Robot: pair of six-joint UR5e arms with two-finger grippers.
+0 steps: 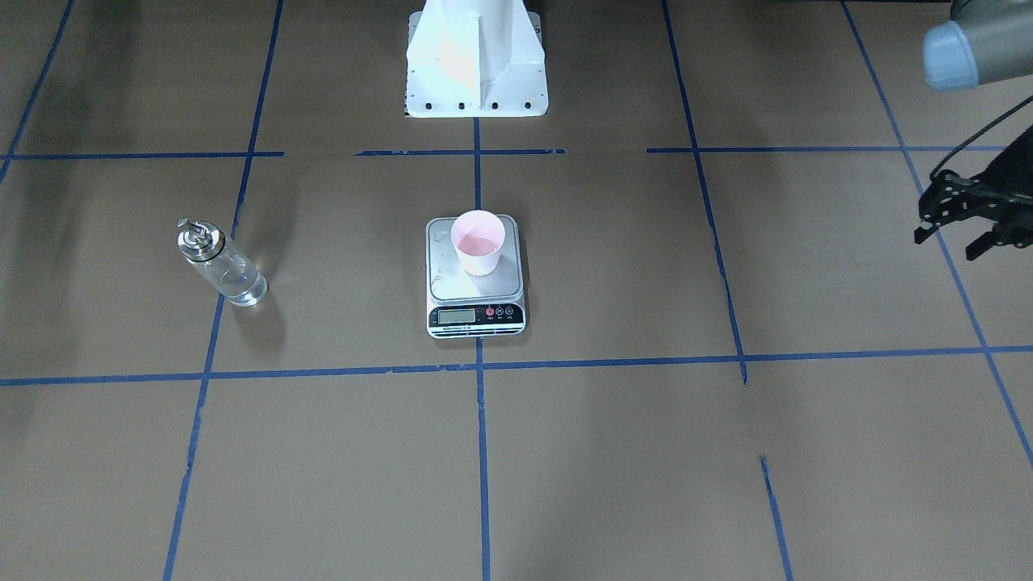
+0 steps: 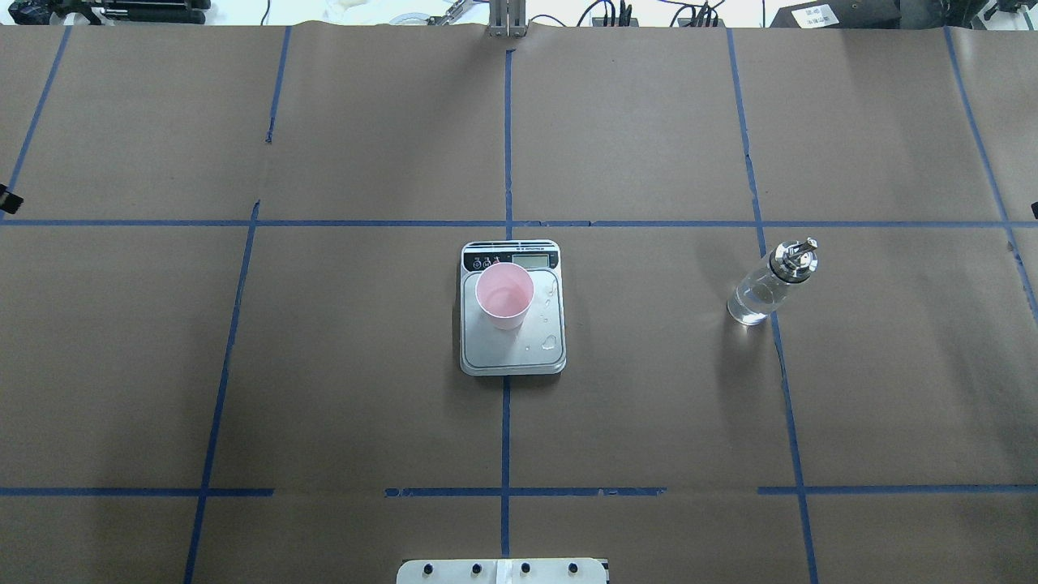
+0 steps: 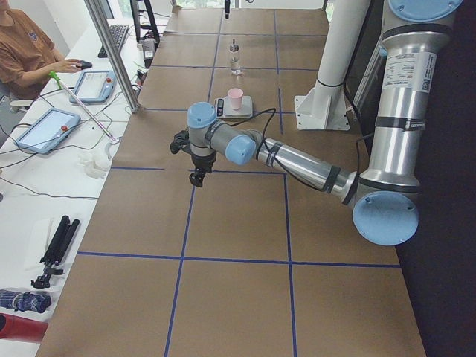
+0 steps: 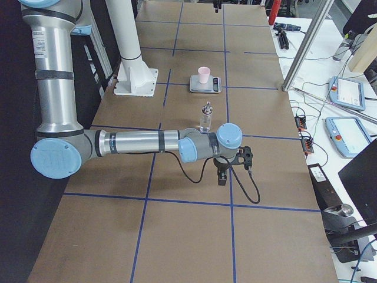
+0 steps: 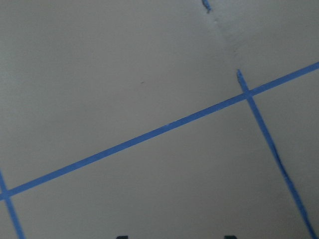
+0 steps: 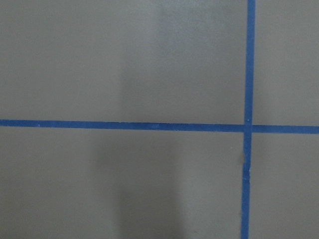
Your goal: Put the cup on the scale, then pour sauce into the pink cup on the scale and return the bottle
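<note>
The front-facing view, unlike overhead, shows the left end effector [image 1: 946, 246] spread.

Counted: one pink paper cup [image 1: 478, 242], one kitchen scale [image 1: 476, 316], one clear glass bottle [image 1: 222, 265]. Two robot arms, namely left arm [image 3: 297, 160] and right arm [image 4: 141, 141]. One white pedestal [image 1: 476, 56]. One operator [image 3: 26, 52]. Perhaps three or four droplets [image 2: 550, 342] on the platform, hard to count.

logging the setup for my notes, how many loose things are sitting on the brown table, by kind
pink cup: 1
scale: 1
glass bottle: 1
total: 3
</note>
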